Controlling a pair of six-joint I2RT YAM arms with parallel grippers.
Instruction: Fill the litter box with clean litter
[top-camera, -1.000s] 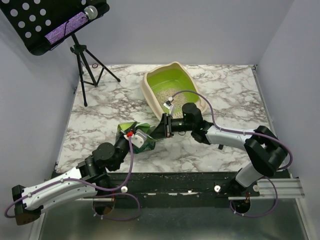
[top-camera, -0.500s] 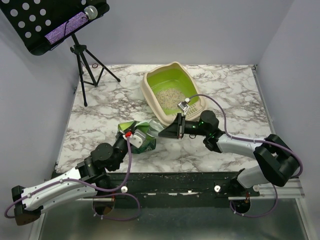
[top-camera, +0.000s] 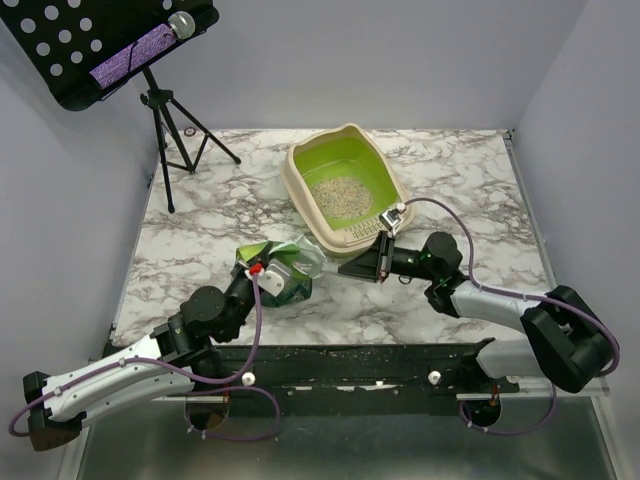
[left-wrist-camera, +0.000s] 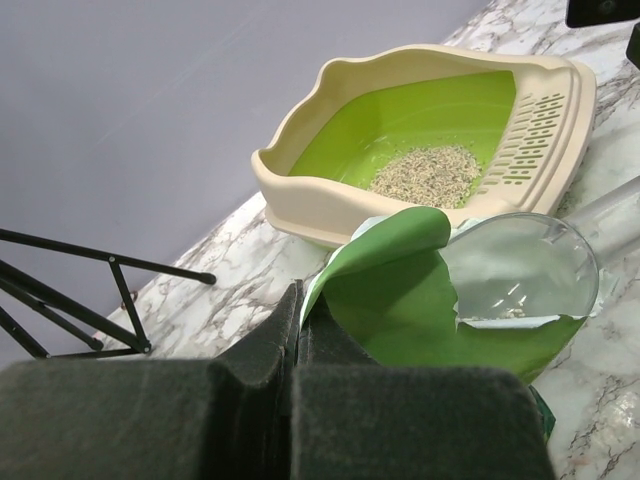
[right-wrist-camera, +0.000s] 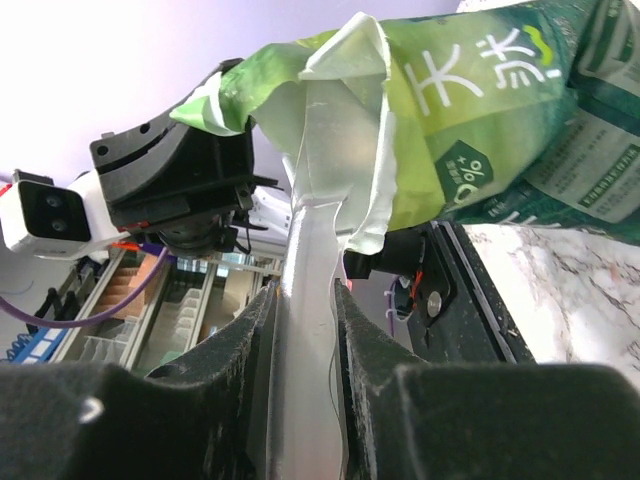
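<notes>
My left claw (left-wrist-camera: 296, 318) pinches the green bag (left-wrist-camera: 400, 305) near and left of the litter box (top-camera: 298, 190), while my right claw (right-wrist-camera: 305, 300), narrowly parted, grips the clear scoop (left-wrist-camera: 520, 262) by its handle.

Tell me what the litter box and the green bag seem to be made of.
The litter box looks like moulded hard plastic: smooth beige rim with slots, glossy lime inside. The green bag is probably thin plastic film: crinkled, printed, with shiny silvery lining.

I count one litter box (top-camera: 297, 190), one patch of litter (top-camera: 340, 192), one bag (top-camera: 283, 283), one clear scoop (left-wrist-camera: 520, 265), one stand (top-camera: 165, 120) (tripod legs), one tabletop (top-camera: 460, 170), and two grippers: left gripper (left-wrist-camera: 296, 312), right gripper (right-wrist-camera: 305, 300).
</notes>
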